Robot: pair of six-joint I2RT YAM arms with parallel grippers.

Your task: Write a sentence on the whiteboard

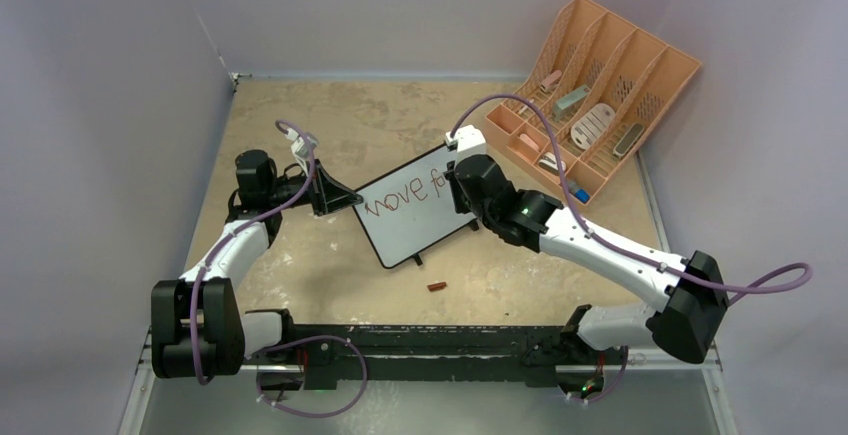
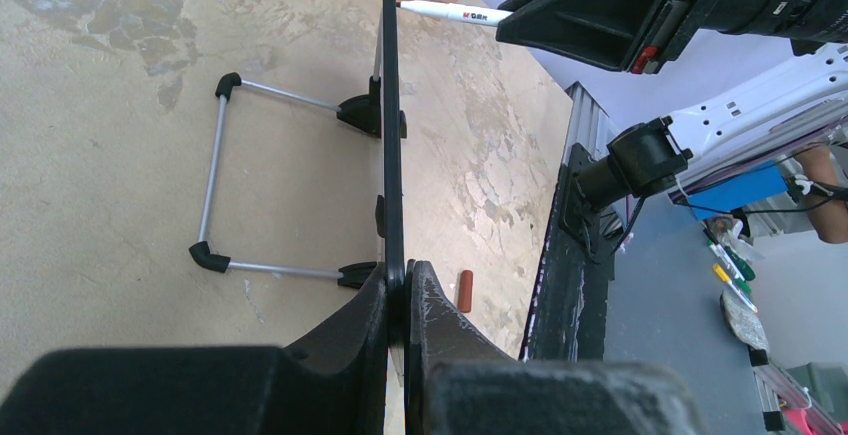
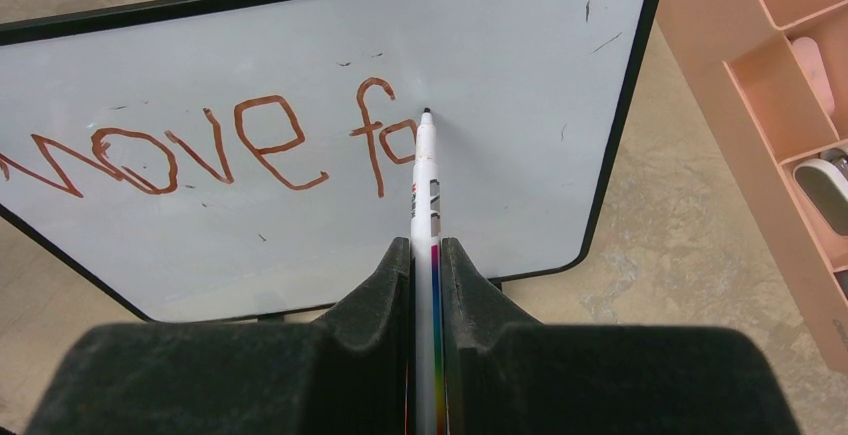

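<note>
The whiteboard stands tilted mid-table, with "move fo" written on it in brown-red ink. My left gripper is shut on the whiteboard's left edge. In the left wrist view the whiteboard is edge-on and pinched between that gripper's fingers. My right gripper is shut on a white marker. The marker's tip rests on the whiteboard just right of the "o". In the top view the right gripper covers the whiteboard's right end.
A peach slotted organizer with several small items stands at the back right, close to the right arm. A small brown-red cap lies on the table in front of the board. The board's wire stand rests behind it.
</note>
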